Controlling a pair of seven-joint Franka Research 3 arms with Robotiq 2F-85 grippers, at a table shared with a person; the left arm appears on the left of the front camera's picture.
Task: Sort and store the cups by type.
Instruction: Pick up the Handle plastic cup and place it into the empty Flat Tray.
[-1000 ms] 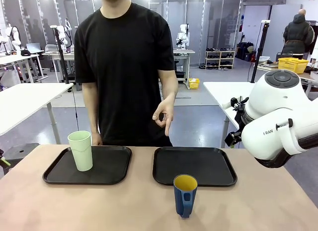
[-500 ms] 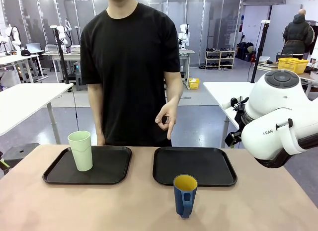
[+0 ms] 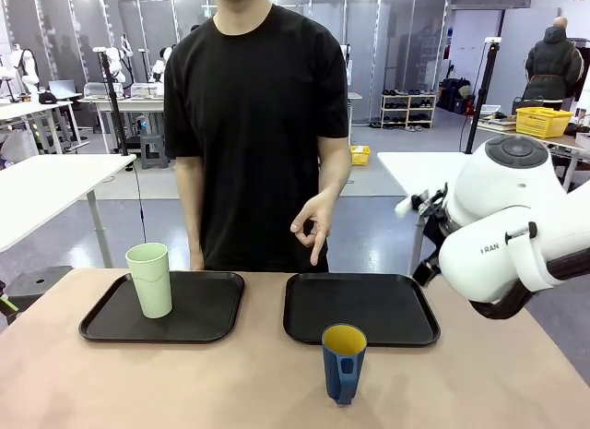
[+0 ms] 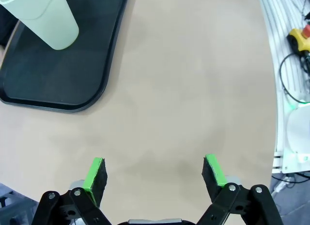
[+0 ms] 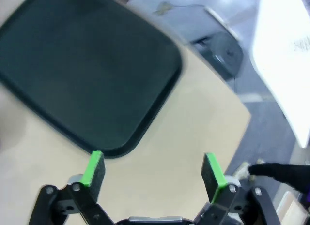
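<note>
Front view shows two black trays side by side on the counter (image 3: 184,392), and the right-hand tray (image 3: 387,311) serves as the reference. The dark blue mug (image 3: 343,363) stands upright on the counter just on the robot's side of that tray's near edge, yellow inside showing, handle turned toward the camera. The left-hand tray (image 3: 214,309) lies just to the left of the right-hand tray, a narrow gap between them, and the pale green tumbler (image 3: 149,280) stands upright on it, near the middle. A person in a black shirt stands beyond the trays, one hand (image 3: 312,228) hanging above the right-hand tray's far edge, thumb and forefinger touching. The white right arm (image 3: 498,240) is raised off to the right of the tray.

Right wrist view has the right end effector (image 5: 154,171) with its green-padded fingers spread wide and nothing between them, above bare counter just off a rounded corner of the right-hand tray.

Left wrist view has the left end effector (image 4: 154,171) likewise spread wide and empty over bare counter, the tumbler on its tray well beyond the fingers.
</note>
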